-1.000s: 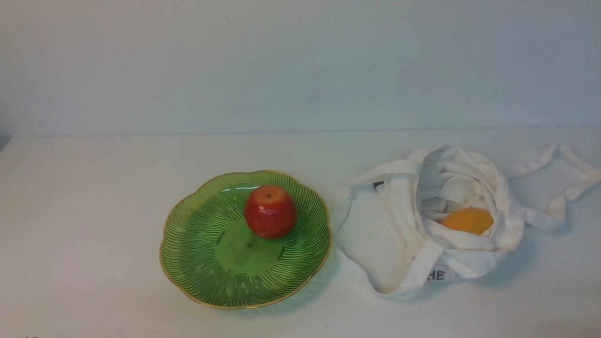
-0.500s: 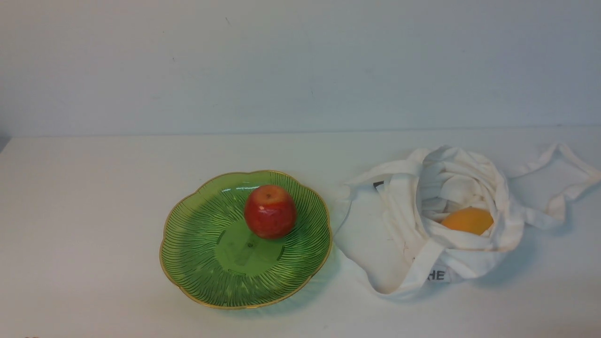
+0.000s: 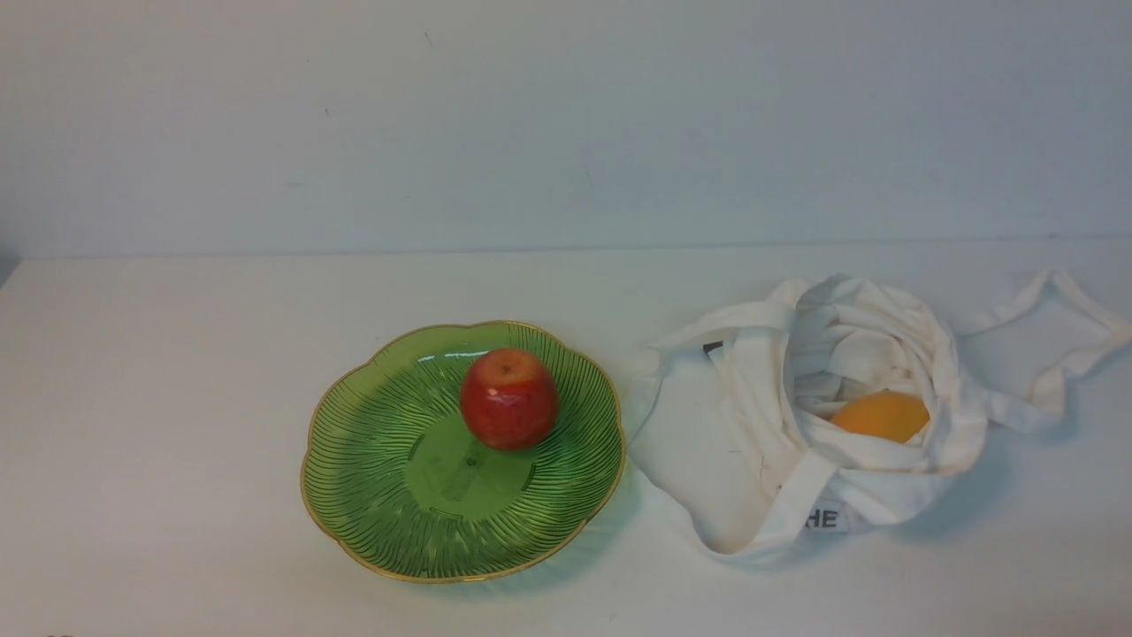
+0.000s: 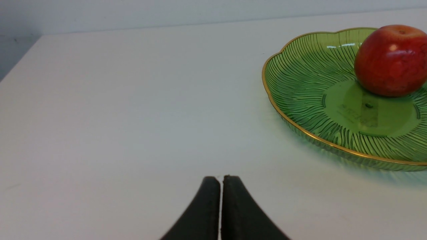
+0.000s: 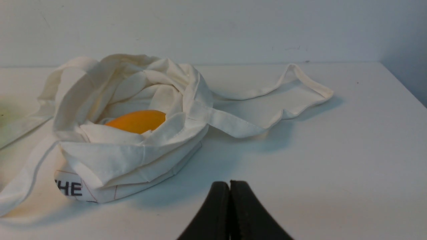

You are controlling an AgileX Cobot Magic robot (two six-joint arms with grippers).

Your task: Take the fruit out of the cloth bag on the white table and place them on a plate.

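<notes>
Half done: apple plated, citrus not yet out of the bag.

Front: apple [image 3: 508,411] on plate [image 3: 389,495], centre-left; citrus [image 3: 882,416] half-buried in cloth bag [image 3: 796,442], right, on the surface [image 3: 177,398]; no arms visible. Left wrist: left tool [image 4: 221,208] pressed closed, empty, bottom centre; plate cut off at right edge. Right wrist: right tool [image 5: 230,211] closed, empty; citrus mostly hidden by folds.

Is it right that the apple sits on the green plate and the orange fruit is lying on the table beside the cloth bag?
Not quite. The apple is on the green plate, but the orange fruit lies inside the cloth bag, as the front and right wrist views show.
</notes>
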